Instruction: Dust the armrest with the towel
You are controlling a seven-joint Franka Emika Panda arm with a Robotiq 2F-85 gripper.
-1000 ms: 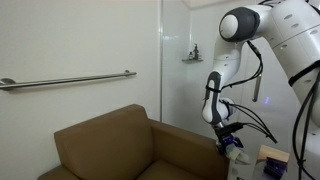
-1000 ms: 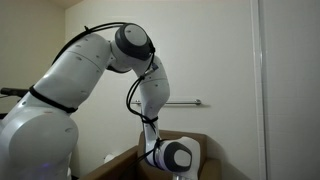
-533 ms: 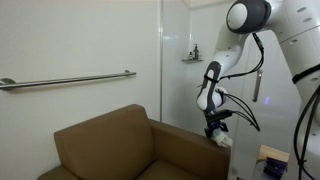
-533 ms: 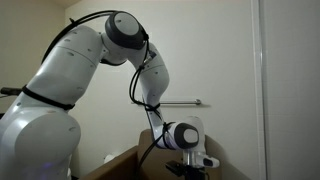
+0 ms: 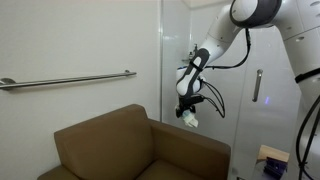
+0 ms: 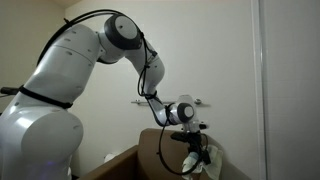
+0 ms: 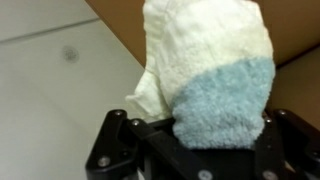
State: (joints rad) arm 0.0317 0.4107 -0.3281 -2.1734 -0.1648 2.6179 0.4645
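Jaws are clamped shut on the towel [image 7: 205, 65], whose upper part bunches between the fingers [image 7: 115, 145] of the gripper [image 7: 195, 140]. In the wrist view the cloth fills the middle: mostly white and nubbly, with a pale blue-green patch nearest the gripper. Brown upholstery of the armchair [image 7: 295, 30] lies behind it and pale floor [image 7: 50, 80] is to one side.

Compared with a second ago, the gripper [image 5: 186, 110] has travelled a long way. Then it sat low, off the far end of the armrest [image 5: 192, 148], down by the chair's outer side. Half a second ago it had risen to the armrest's end edge. Now it hangs in the air above the armrest, closer to the backrest [image 5: 100, 138], and the arm [image 5: 215, 45] slants down to it from the upper corner.

The towel [image 5: 190, 121] dangles below the gripper, clear of the padded top and not touching it. In an exterior view the gripper [image 6: 196, 140] has also come up from the bottom edge of the picture. The towel [image 6: 204, 158] now shows as a pale bundle under it, in front of the brown armchair [image 6: 148, 145].

The armchair itself and the grab bar [image 5: 65, 80] on the wall have not moved.
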